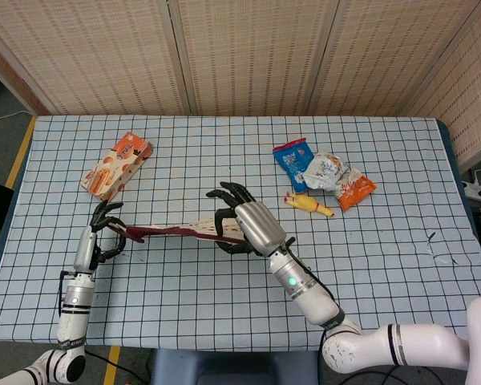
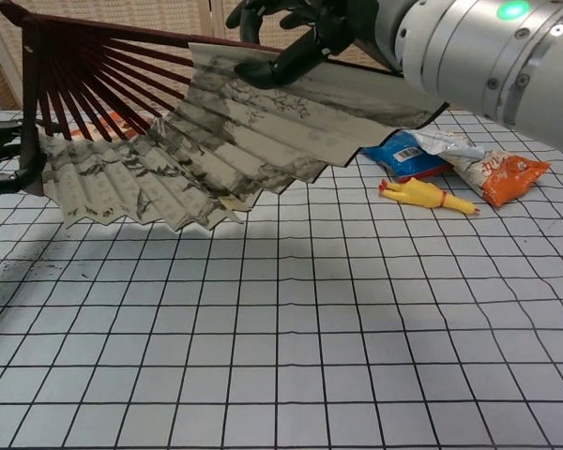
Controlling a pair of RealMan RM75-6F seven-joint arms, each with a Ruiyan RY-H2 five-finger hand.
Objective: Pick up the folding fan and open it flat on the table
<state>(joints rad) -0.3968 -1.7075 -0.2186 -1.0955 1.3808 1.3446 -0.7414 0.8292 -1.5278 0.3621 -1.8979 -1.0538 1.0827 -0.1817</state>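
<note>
At the far left, the robot's left hand (image 1: 104, 234) grasps the folding fan (image 2: 197, 141) by one dark outer rib, near its lower end. The fan is lifted above the table (image 1: 385, 257) and stretches rightward to the right hand (image 1: 244, 224), whose dark fingers (image 2: 296, 56) pinch the other outer rib at the top edge of the paper. The picking up looks done, and the fan is spread to a wide wedge. What seems left is the last of the spreading, then laying it flat on the cloth.

The fan has slim, dark red wooden ribs radiating from one corner and a pleated, cream paper leaf with grey ink painting. Its zigzag lower edge hangs loose and slightly crumpled. The table wears a pale cloth with a black grid.

Further left and back lies an orange snack box (image 1: 116, 166). To the right sit a blue packet (image 1: 293, 163), a crinkled silvery-orange bag (image 1: 341, 180) and a yellow rubber chicken (image 1: 309, 205).
</note>
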